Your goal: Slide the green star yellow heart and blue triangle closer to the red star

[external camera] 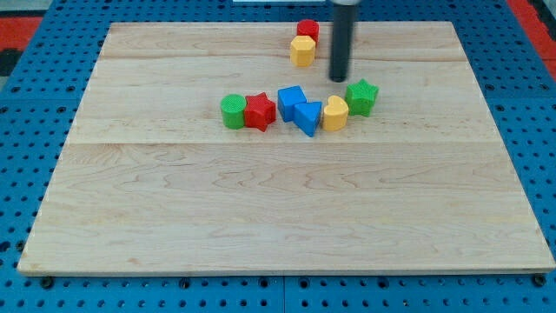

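On the wooden desk (pixel 261 217), a row of blocks runs from the view's left: a green cylinder (pixel 233 111) touching the red star (pixel 260 111), then a blue cube (pixel 292 101) just beside it, the blue triangle (pixel 307 117), the yellow heart (pixel 334 113) and the green star (pixel 361 96), each touching the next. Toward the view's top, a yellow hexagonal block (pixel 302 50) sits against a red block (pixel 308 31) behind it. There is no gripper, only the dark rod, and my tip (pixel 339 79) rests just above the yellow heart and green star, apart from both.

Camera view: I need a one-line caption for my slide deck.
My tip hovers just above-left of the green star, which flanks the yellow heart and blue triangle near the red star.
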